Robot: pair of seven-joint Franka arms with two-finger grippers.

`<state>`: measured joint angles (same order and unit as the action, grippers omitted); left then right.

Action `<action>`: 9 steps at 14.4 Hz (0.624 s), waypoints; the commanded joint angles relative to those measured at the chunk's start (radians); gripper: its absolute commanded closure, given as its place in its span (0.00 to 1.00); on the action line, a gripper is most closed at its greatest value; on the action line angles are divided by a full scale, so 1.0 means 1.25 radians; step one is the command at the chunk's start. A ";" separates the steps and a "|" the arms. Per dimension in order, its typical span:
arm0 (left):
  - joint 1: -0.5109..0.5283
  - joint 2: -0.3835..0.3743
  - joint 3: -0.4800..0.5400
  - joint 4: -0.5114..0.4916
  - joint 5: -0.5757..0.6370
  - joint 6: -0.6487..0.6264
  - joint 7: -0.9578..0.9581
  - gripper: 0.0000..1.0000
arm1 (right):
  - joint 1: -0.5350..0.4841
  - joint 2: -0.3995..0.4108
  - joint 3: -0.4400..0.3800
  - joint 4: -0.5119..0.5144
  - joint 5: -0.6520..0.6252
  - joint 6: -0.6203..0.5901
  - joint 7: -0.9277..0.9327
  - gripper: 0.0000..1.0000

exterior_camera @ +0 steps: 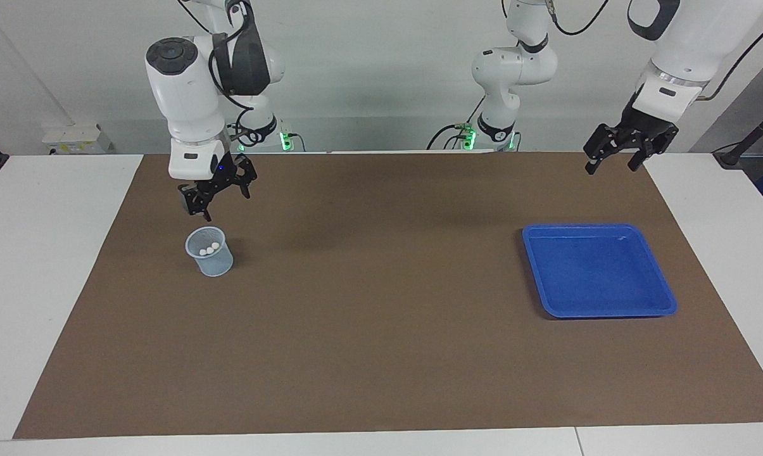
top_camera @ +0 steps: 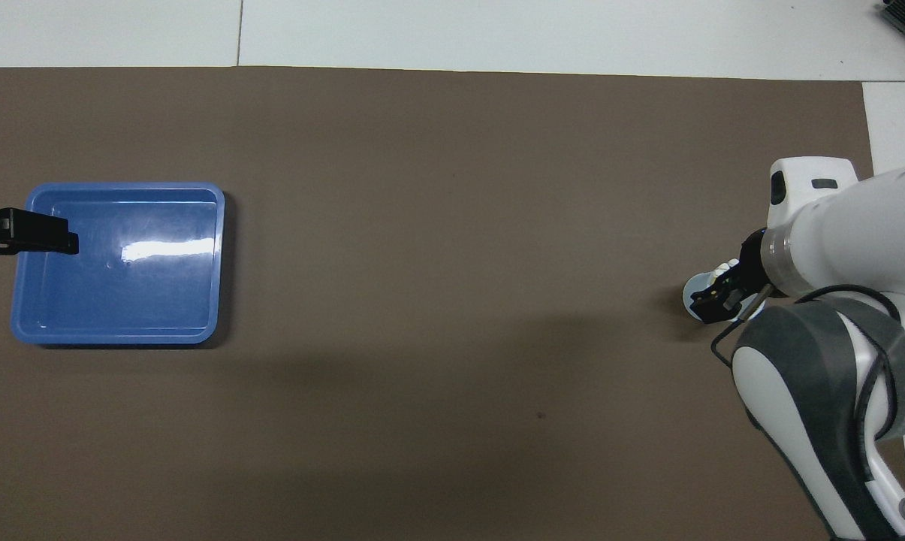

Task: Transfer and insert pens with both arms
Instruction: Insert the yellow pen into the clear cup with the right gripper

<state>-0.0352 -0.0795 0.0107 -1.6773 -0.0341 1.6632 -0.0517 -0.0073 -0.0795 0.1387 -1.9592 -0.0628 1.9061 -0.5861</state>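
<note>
- Three pale cap ends [exterior_camera: 209, 249] show inside the small clear cup [exterior_camera: 210, 253] on the brown mat [exterior_camera: 381, 354] toward the right arm's end of the desk [exterior_camera: 45, 266]; these are the pens, standing in the cup, and their coloured shafts cannot be made out in the facing view.
- No writing or brand mark can be read anywhere in either view.
- Right hand [exterior_camera: 215, 196] hangs in the air just over the cup, fingers spread apart, released and holding nothing; it touches neither the cup nor the pens.
- From overhead the right hand [top_camera: 716, 294] covers most of the cup [top_camera: 691, 289], so only a sliver of rim and a few whitish cap tips [top_camera: 722, 268] show past it.
- Blue tray [exterior_camera: 598, 270] lies flat on the mat toward the left arm's end of the desk, well apart from the cup, with only glare on its floor.
- Left hand [exterior_camera: 615, 152] is up in the air near the mat's edge closest to the robots, fingers spread and gripping nothing.
- Overhead, the left hand [top_camera: 24, 234] is cut off by the frame edge, with only its dark fingers reaching in over the tray's [top_camera: 122, 330] rim.
</note>
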 commanded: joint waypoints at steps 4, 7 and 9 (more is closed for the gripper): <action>-0.034 0.033 0.030 0.042 0.091 -0.006 0.007 0.00 | -0.010 0.062 0.003 0.188 0.012 -0.206 0.181 0.00; -0.027 0.029 0.028 0.039 0.078 -0.002 0.007 0.00 | -0.010 0.127 -0.001 0.336 0.015 -0.316 0.231 0.00; -0.028 0.027 0.030 0.031 0.078 0.006 0.008 0.00 | -0.002 0.140 -0.003 0.357 0.004 -0.314 0.256 0.00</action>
<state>-0.0572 -0.0509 0.0327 -1.6481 0.0555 1.6636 -0.0517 -0.0085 0.0342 0.1333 -1.5977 -0.0624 1.5480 -0.3089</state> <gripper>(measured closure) 0.000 0.000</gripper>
